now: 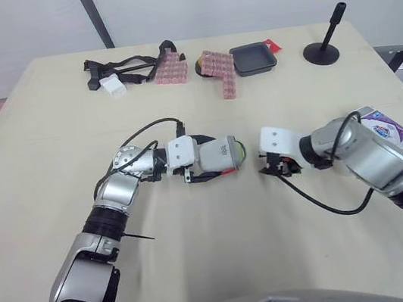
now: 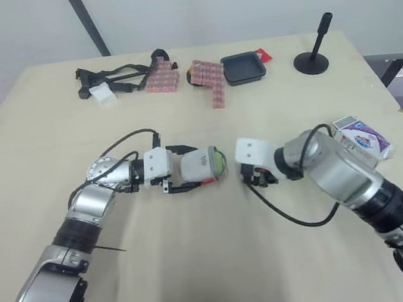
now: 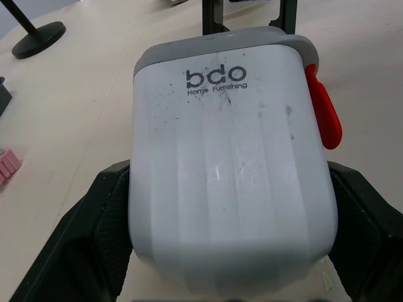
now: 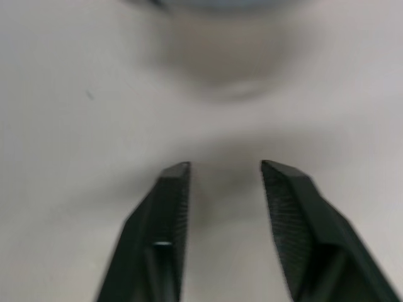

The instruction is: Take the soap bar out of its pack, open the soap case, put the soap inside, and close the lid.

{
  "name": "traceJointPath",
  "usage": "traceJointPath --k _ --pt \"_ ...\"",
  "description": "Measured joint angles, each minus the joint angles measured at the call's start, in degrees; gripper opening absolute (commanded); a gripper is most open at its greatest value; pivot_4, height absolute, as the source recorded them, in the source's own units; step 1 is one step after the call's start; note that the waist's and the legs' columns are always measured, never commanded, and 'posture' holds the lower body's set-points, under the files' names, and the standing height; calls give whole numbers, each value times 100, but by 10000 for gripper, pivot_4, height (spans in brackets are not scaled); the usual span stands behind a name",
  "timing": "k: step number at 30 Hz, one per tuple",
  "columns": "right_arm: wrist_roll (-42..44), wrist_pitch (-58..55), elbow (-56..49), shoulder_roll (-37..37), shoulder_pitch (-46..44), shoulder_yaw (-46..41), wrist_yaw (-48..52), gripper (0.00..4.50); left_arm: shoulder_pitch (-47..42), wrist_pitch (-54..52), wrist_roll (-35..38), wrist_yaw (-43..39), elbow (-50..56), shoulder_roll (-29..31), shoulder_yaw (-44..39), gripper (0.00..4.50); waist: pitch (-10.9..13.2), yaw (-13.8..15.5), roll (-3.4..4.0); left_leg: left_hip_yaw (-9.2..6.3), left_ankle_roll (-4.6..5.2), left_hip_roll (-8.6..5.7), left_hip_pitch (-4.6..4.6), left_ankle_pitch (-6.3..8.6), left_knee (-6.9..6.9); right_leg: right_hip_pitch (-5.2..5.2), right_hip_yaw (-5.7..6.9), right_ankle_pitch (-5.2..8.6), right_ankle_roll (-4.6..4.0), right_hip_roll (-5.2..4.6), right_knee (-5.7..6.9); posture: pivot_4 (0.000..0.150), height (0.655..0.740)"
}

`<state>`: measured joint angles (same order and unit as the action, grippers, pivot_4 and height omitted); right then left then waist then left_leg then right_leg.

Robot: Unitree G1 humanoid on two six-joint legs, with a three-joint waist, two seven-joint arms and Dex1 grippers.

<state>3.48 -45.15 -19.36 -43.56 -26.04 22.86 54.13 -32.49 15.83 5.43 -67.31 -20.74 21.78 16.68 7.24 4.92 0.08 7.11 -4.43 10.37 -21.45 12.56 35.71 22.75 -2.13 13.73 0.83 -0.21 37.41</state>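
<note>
The soap case (image 1: 220, 155) is a white-grey box with a red latch (image 3: 323, 114) and a greenish far end. It is held on its side just over the middle of the table, and its lid looks closed. My left gripper (image 1: 201, 159) is shut on it, one black finger (image 3: 94, 233) on each side. My right gripper (image 1: 269, 166) hovers low over the table just right of the case. Its fingers (image 4: 167, 207) stand open with only bare tabletop between them. The purple-and-white soap pack (image 1: 386, 128) lies beside my right forearm at the table's right edge.
Along the far edge of the table (image 1: 51, 167) lie a black strap with a white box (image 1: 117, 76), two stacks of pink blocks (image 1: 220, 71), a black tray (image 1: 253, 58) and a black stand (image 1: 321, 51). Cables trail from both wrists.
</note>
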Motion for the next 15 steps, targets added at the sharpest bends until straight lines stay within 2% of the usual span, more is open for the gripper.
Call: traceJointPath --k 2,4,11,15 --pt "70 -33 -23 -66 175 -213 -14 39004 57 -28 62 -6 19 72 -35 34936 0 -12 0 0 0 0 0 0 -1 -1 0 0 0 0 0 1500 7400" --pt "203 -117 -81 -74 380 -435 -37 44688 115 -38 108 -23 38 119 -55 34936 0 -12 0 0 0 1 1 0 -1 -1 1 0 0 0 -1 1500 7400" --pt "1574 -612 -930 212 1057 -1956 4 44688 357 -211 417 -156 366 468 -373 34936 0 -12 1 -1 0 2 4 0 -1 0 2 0 0 -1 -10 1500 7400" --pt "2066 -942 -1130 436 1175 -2304 -188 44688 457 -203 467 -194 375 547 -434 34936 0 -12 1 0 0 1 6 0 -1 -1 2 0 0 -1 -19 1500 7400"
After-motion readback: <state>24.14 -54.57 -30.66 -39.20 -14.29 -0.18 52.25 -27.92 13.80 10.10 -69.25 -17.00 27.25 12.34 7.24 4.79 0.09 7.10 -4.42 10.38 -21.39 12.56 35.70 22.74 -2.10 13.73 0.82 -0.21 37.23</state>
